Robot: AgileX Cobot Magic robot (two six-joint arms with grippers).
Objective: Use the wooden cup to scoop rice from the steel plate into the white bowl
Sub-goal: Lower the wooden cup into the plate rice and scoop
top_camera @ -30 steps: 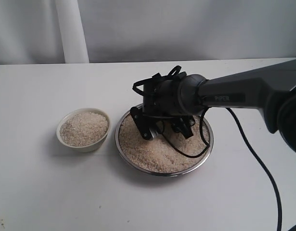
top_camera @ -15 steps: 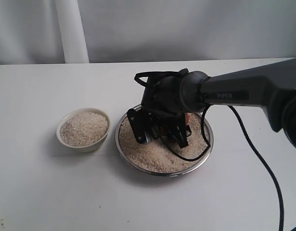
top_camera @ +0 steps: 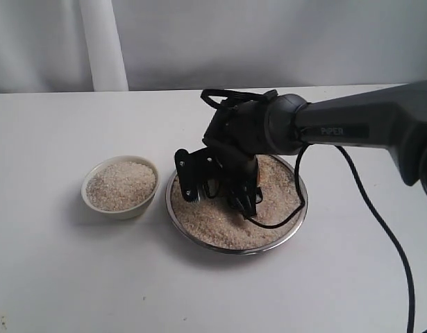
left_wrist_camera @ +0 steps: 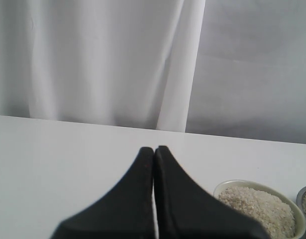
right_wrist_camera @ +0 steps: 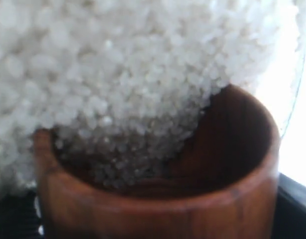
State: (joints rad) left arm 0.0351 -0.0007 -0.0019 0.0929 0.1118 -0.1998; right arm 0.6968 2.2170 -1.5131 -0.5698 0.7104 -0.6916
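Scoop step. Right pincer point(top_camera: 219, 189) pinches the cup point(right_wrist_camera: 157, 209), tipped into rice point(right_wrist_camera: 118, 74) in the plate point(top_camera: 296, 220) directly beneath; grains partly fill it. Next, likely: level, lift, carry to the bowl point(top_camera: 119, 211) beside. Left pincer point(left_wrist_camera: 153, 164) pressed together, away.
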